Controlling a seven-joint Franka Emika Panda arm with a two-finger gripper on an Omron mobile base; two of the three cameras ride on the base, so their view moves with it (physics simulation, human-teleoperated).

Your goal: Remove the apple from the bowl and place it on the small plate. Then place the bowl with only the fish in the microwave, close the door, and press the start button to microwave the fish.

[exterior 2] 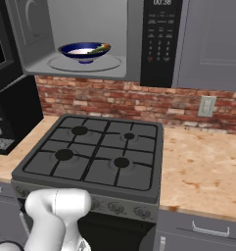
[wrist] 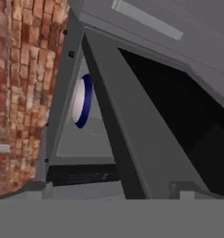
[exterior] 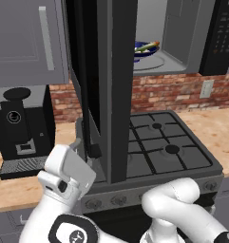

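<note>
The bowl (exterior 2: 84,52) sits on the microwave (exterior 2: 114,73) turntable (exterior 2: 112,63).

Arm links: white, rounded, glossy casings with bulbous elbow housings. Joint seams: dark grey to black bands between the white segments. Lower link: black-rimmed white oval panel carrying a small dark emblem. Hand housing (exterior: 68,166): white, boxy, flat-faced, with a dark recess

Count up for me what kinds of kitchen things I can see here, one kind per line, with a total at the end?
Microwaves: 1, door swung open
Bowls: 1, inside on the turntable
Fish: 1, in the bowl
Stoves: 1, with 4 burners
Coffee machines: 1
Wall outlets: 1
Total: 6
</note>
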